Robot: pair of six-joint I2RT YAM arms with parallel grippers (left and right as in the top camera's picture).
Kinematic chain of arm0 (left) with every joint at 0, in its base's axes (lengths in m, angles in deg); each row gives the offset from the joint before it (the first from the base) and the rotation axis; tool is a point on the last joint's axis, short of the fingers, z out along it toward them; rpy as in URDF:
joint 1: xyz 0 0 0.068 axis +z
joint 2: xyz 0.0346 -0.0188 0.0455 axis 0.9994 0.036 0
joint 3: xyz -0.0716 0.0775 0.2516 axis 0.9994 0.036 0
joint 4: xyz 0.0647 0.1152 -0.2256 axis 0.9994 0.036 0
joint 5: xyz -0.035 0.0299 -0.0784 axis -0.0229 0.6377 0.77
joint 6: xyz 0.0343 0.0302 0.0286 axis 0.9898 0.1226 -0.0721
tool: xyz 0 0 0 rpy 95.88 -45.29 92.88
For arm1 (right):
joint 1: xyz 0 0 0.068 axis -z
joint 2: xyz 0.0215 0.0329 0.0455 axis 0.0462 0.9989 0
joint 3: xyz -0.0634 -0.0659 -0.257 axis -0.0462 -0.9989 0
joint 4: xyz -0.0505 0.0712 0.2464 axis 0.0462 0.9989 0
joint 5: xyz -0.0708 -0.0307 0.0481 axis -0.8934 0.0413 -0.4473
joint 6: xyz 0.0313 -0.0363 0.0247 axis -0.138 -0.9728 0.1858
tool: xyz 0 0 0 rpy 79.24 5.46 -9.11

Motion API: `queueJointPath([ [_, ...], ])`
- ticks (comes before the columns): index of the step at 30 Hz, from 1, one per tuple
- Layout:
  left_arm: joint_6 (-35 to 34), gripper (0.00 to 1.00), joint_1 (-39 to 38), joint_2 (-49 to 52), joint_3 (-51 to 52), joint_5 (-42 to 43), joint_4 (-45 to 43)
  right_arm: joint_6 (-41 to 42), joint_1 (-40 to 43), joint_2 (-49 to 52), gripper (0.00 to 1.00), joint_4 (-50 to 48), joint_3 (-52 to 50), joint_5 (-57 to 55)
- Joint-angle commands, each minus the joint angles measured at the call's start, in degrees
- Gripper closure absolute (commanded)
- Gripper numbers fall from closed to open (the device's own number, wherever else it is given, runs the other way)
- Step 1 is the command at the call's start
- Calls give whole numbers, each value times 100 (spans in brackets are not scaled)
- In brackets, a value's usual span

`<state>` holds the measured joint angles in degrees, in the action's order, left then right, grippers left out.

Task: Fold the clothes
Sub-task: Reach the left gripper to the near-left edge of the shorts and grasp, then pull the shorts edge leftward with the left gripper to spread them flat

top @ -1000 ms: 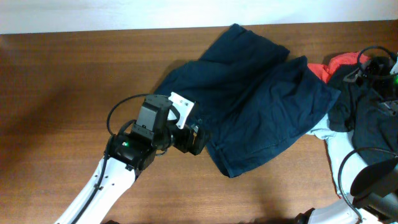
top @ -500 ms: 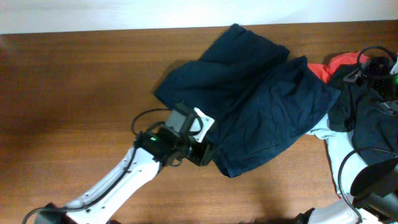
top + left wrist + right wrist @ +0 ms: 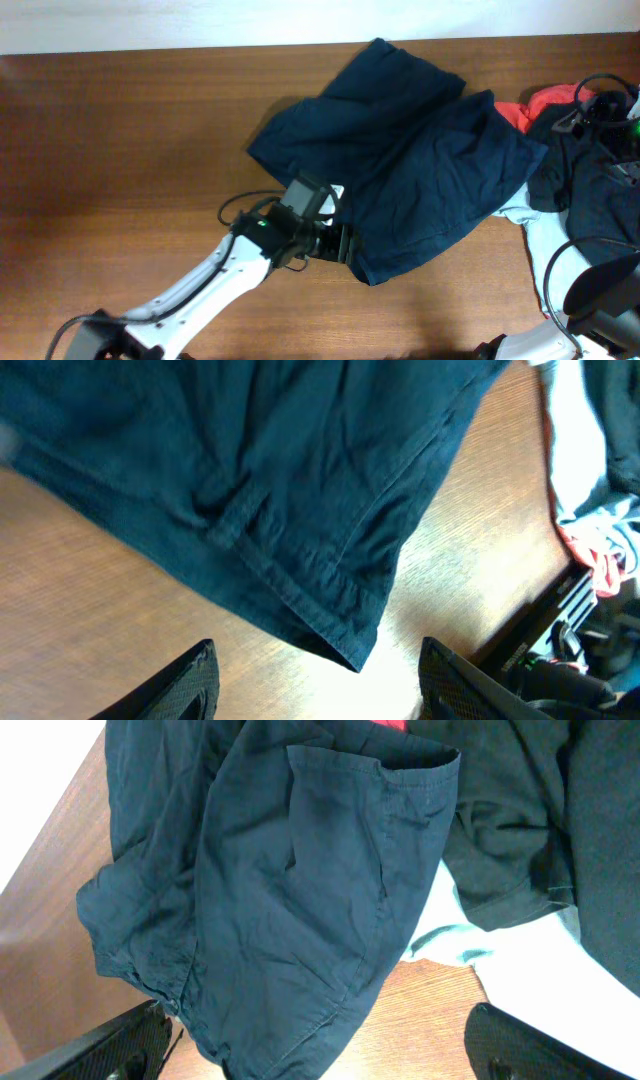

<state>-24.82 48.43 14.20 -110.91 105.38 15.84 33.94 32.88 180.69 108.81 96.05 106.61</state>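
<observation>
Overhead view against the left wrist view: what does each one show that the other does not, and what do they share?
Only overhead: the full outline of the crumpled navy shorts, and the white left arm reaching to their near edge.
Only left wrist: the stitched edge and corner of the shorts up close, and the left pincer open and empty, with the shorts' corner and table in view between its fingers.
Both: the shorts, the wooden table, the red garment and the light blue T-shirt at the right side.
</observation>
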Motion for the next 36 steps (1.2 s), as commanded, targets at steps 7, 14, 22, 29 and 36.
queueJointPath([
  [7,-1147,36,-175,719,-66,-68,-186,-46,-26,-142,2,0,44,9],
  [14,-1150,36,-175,894,-66,81,-398,-46,-26,-142,1,0,44,9],
  [22,-1283,36,-188,1062,-66,341,-660,-46,-26,-142,1,0,44,9],
  [29,-1338,41,-280,1095,-66,385,-699,-46,-26,-142,1,0,44,9],
  [36,-1456,41,-310,1189,-66,468,-680,-46,-26,-142,1,0,44,9],
])
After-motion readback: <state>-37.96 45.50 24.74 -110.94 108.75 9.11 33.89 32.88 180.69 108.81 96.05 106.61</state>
